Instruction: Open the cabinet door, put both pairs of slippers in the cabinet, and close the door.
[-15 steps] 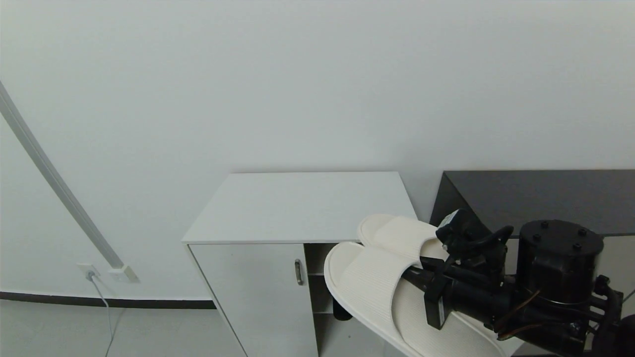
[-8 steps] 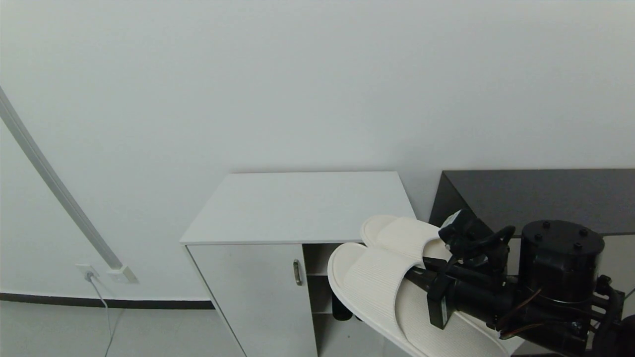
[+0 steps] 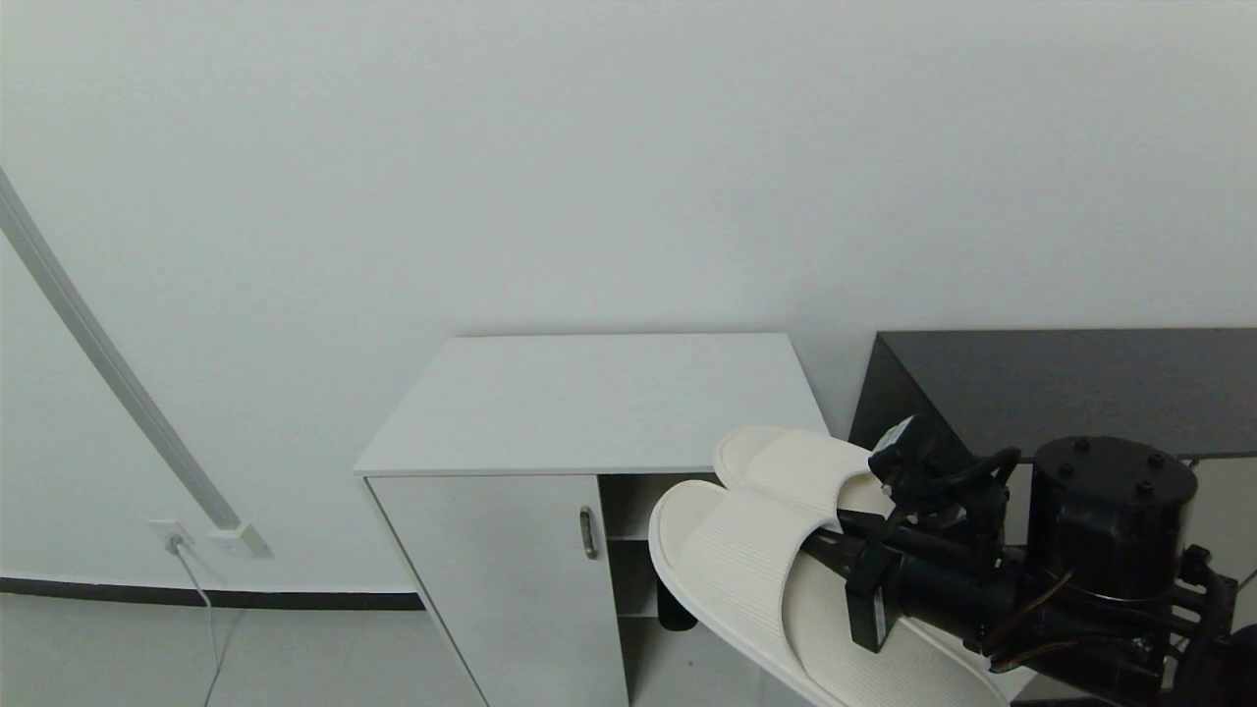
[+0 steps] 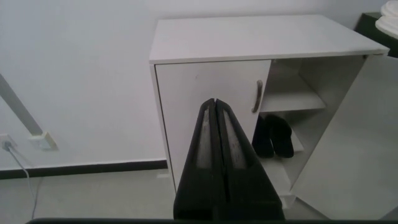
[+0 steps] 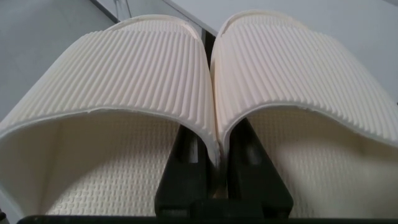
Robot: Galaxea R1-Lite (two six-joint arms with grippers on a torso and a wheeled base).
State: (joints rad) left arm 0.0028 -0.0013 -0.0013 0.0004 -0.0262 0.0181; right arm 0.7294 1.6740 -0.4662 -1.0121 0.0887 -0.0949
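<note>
A pair of white ribbed slippers [image 3: 756,560] is held side by side in my right gripper [image 3: 825,546], in front of the cabinet's open right half. In the right wrist view the right gripper [image 5: 211,155] is shut on the slippers' [image 5: 143,74] inner edges. The white cabinet [image 3: 589,403] has its left door [image 3: 491,579] closed, with a small handle [image 3: 587,532]. Its right door [image 4: 367,130] stands swung open. A black pair of slippers [image 4: 273,134] stands on a lower shelf inside. My left gripper [image 4: 214,106] is shut and empty, back from the cabinet front.
A dark table [image 3: 1061,388] stands right of the cabinet against the wall. A wall socket with a cable [image 3: 175,538] and a slanted conduit [image 3: 98,353] are at the left. Open floor [image 4: 93,196] lies before the cabinet.
The whole head picture has shifted slightly, so the camera has moved. The right gripper still holds the white slippers in nearly the same place.
</note>
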